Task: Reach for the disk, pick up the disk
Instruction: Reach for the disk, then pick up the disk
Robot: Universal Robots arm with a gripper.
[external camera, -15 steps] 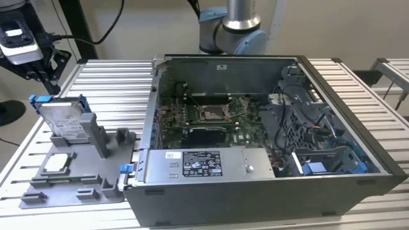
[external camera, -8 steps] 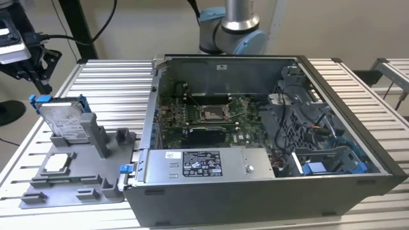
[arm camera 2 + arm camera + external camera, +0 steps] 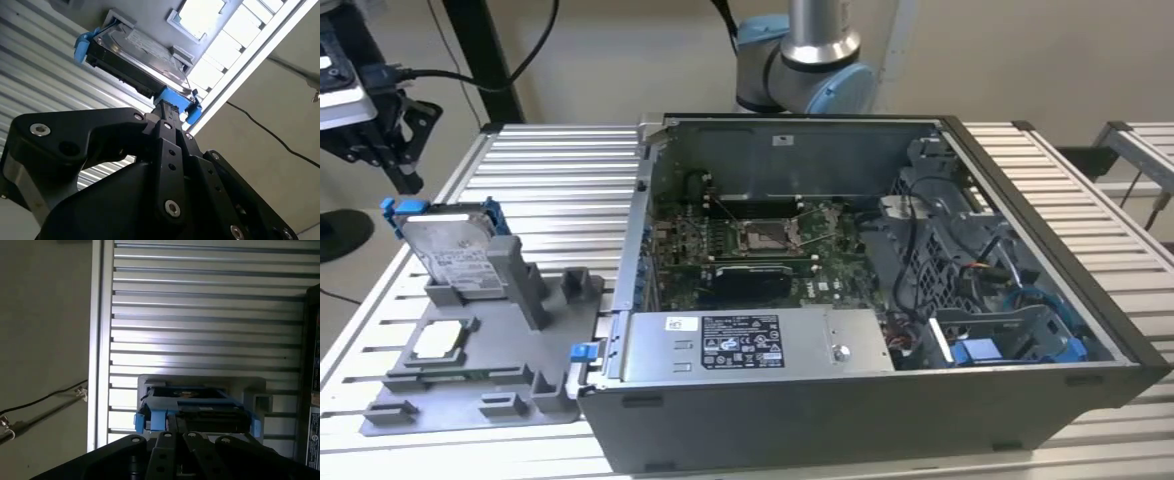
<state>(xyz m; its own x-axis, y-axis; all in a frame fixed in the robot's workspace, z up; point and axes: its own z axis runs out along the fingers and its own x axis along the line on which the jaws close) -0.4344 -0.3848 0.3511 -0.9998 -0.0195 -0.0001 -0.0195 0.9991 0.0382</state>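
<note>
The disk [image 3: 454, 250] is a silver hard drive in a bright blue bracket. It stands tilted on edge in a grey holder at the exterior view's left. My black gripper [image 3: 384, 172] hangs above and to the left of it, closed, with nothing between its fingers and not touching the drive. In the second wrist view the disk [image 3: 140, 55] lies just past the fingertips [image 3: 171, 111], which are close to the bracket's blue corner. In the first wrist view the disk [image 3: 195, 400] sits edge-on right beyond the gripper's black links.
The grey holder plate [image 3: 467, 390] also carries a small square silver chip [image 3: 440, 338]. An open computer case [image 3: 854, 300] with a labelled grey box [image 3: 747, 345] stands to the right on the slatted metal table [image 3: 547, 180]. The arm's base [image 3: 807, 60] rises behind the case.
</note>
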